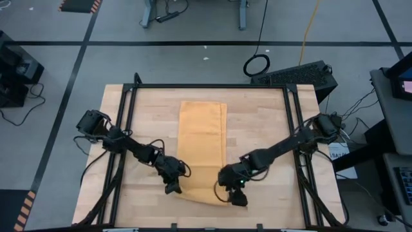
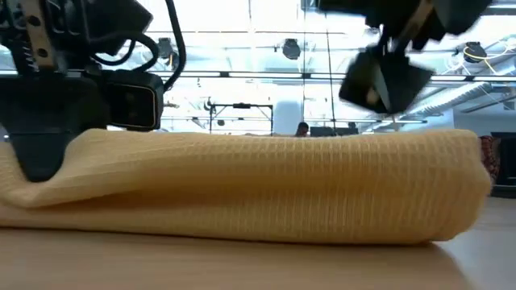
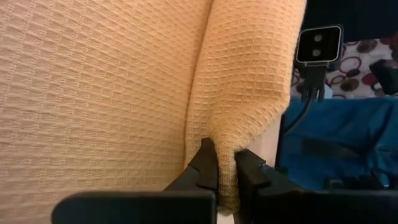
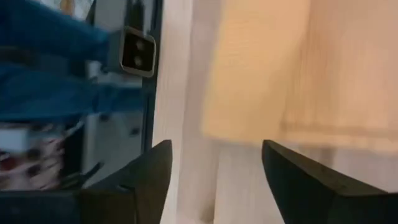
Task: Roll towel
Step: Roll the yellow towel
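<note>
While left fingers (image 3: 225, 177) pinch towel (image 1: 202, 138), right open

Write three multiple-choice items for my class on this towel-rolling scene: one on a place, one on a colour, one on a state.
1. Where does the towel lie?
A. on the wooden table
B. on the floor
C. on a shelf

2. What colour is the towel?
A. blue
B. orange-yellow
C. white

3. How is the left gripper?
A. wide open
B. out of view
C. shut on the towel

Answers:
1 A, the high view shows it lying on the tabletop.
2 B, every view shows that colour.
3 C, the left wrist view shows cloth pinched between its fingers, while the right gripper stands open.
</note>
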